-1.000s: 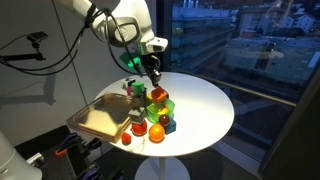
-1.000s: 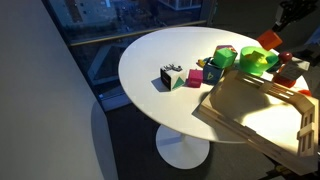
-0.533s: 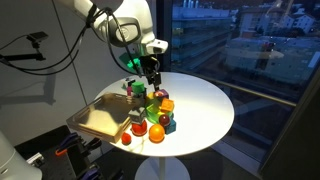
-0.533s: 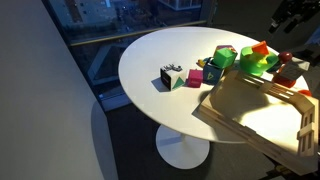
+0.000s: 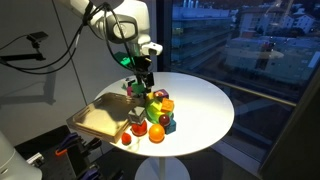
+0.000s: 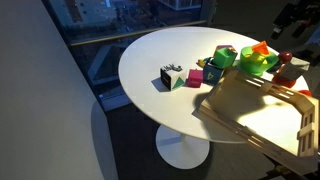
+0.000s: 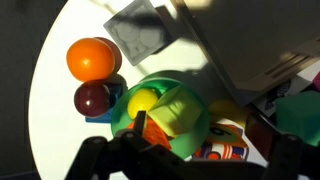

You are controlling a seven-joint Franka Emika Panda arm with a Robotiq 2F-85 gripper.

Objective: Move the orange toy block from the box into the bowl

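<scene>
While poised above bowl [image 6: 258, 65] with gripper [image 5: 147, 78] spread wide and empty, well clear of rim; orange toy block [image 6: 262, 47] lodged inside, outside box [image 5: 100, 118].

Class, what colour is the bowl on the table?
The bowl is green, clearest in the wrist view.

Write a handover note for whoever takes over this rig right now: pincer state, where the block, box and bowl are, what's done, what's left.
Pincer: open, holding nothing, hovering well above the green bowl.
Orange toy block: resting in the bowl, apart from the pincer.
Box: beside the bowl, no orange block visible in it.
Done: the transfer looks complete.
Left: probably just moving the pincer away.
</scene>
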